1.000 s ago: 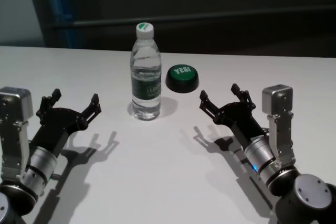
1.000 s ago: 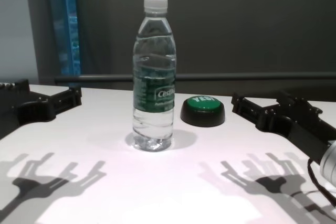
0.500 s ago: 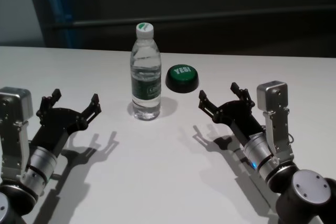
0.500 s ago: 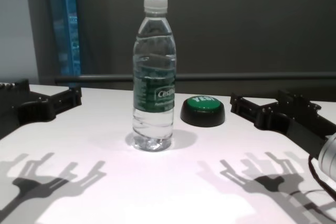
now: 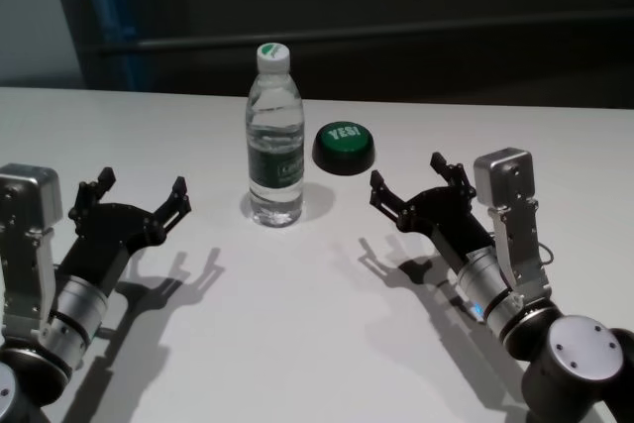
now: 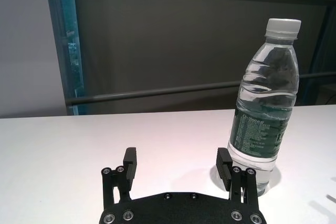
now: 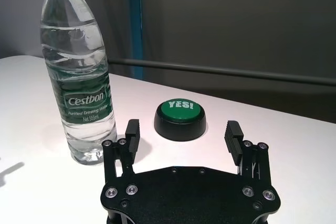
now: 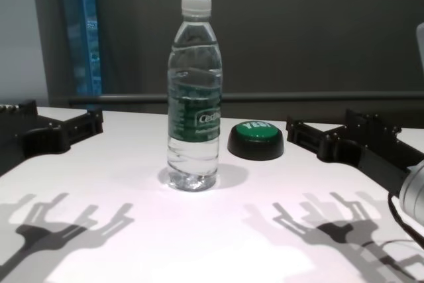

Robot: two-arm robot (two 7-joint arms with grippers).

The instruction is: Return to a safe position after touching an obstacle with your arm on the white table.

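Note:
The obstacle, a clear water bottle (image 5: 274, 146) with a white cap and dark green label, stands upright on the white table (image 5: 317, 334). It also shows in the chest view (image 8: 193, 97) and both wrist views (image 6: 260, 129) (image 7: 81, 87). My right gripper (image 5: 406, 170) hovers open and empty just above the table, to the right of the bottle and apart from it. Its fingers (image 7: 133, 129) point toward the space between bottle and button. My left gripper (image 5: 142, 183) rests open and empty to the bottle's left, not touching it (image 6: 177, 156).
A low round green button (image 5: 344, 146) marked "YES!" on a black base sits just right of the bottle, ahead of the right gripper (image 8: 321, 124). A dark wall with a rail runs behind the table's far edge.
My right arm has shifted slightly to the left, bringing its gripper a little nearer the bottle and button. The left arm and the bottle have not moved.

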